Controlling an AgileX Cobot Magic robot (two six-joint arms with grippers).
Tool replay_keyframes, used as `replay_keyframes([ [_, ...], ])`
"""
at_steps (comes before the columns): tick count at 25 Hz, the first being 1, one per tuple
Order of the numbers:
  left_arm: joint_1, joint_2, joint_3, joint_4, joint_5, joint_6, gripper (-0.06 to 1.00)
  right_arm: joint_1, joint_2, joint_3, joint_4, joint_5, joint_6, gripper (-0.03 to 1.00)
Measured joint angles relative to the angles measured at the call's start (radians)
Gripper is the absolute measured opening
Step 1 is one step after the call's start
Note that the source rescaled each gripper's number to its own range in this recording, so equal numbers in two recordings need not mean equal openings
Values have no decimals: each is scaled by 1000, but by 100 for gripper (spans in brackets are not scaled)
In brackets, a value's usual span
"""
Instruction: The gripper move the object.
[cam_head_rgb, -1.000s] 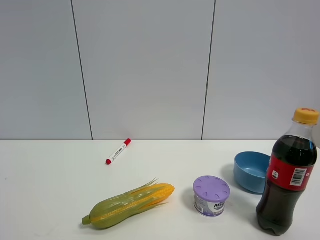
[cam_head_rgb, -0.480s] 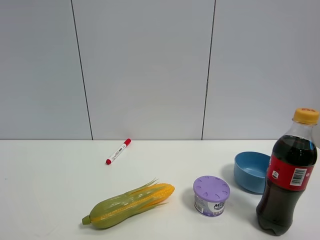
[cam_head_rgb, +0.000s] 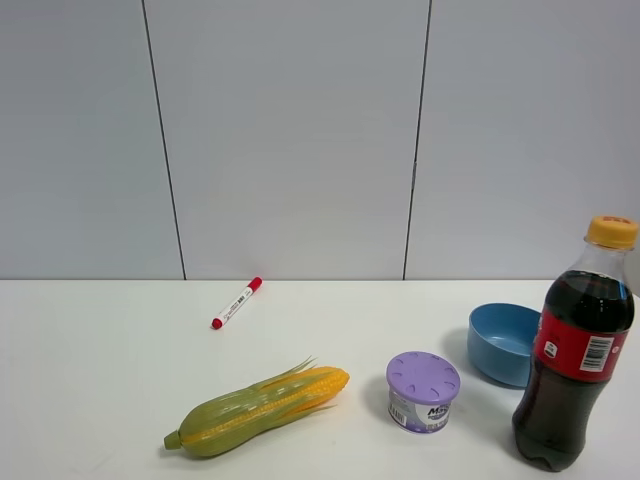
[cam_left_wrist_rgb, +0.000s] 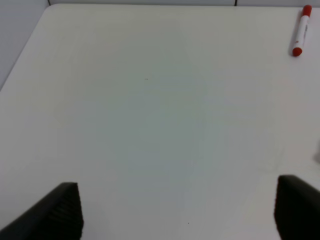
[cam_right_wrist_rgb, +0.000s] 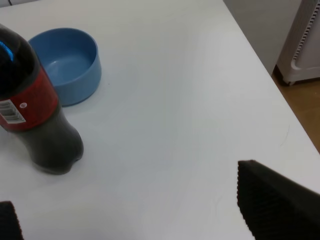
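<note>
The cola bottle (cam_head_rgb: 577, 360) stands upright at the front right of the white table, with dark liquid, a red label and a yellow-orange cap. In the right wrist view the bottle (cam_right_wrist_rgb: 35, 120) stands next to the blue bowl, some way off from my right gripper (cam_right_wrist_rgb: 135, 220). That gripper is open and empty, jaws wide apart. My left gripper (cam_left_wrist_rgb: 177, 210) is open and empty over bare table. Neither gripper shows in the exterior high view.
A blue bowl (cam_head_rgb: 503, 343) sits just behind the bottle. A purple-lidded tub (cam_head_rgb: 422, 391) stands left of the bottle, a corn cob (cam_head_rgb: 256, 411) lies front centre, and a red-capped marker (cam_head_rgb: 236, 302) lies further back. The table's right edge (cam_right_wrist_rgb: 265, 80) is well away from the bottle.
</note>
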Motion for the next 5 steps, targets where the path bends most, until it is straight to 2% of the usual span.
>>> replay_keyframes([
  [5,0,0,0,0,0,0,100,0,0,0,0,0,0,78],
])
